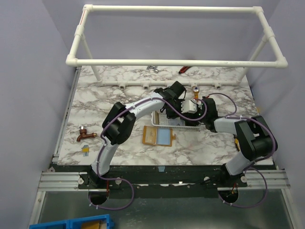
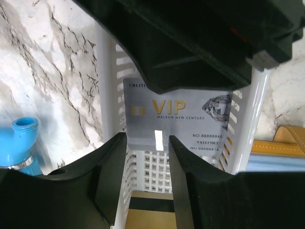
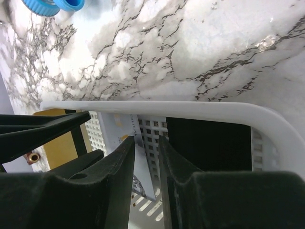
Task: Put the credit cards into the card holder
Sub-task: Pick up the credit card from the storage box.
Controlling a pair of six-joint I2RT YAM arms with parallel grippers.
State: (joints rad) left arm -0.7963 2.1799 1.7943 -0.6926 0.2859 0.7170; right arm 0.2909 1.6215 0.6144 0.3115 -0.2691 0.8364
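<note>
Nearest to us, the orange card holder [image 1: 149, 135] lies open on the marble table [image 1: 95, 95], just in front of the white mesh basket [image 2: 106, 76]. In the basket, the silver VIP card [image 2: 176, 117] lies face up, tilted a bit. The right claw [image 3: 145, 143] is part open around one edge of it. The left claw [image 2: 146, 143] is half open by the card's other edge and holds nothing we can see. We think the card should go straight up over the rim, then slide slowly into the holder. A black card [image 3: 209, 143] lies deeper inside.

Glossy silvery card [image 2: 178, 125], white plastic basket [image 2: 258, 114], marbled tabletop [image 2: 47, 71].
</note>
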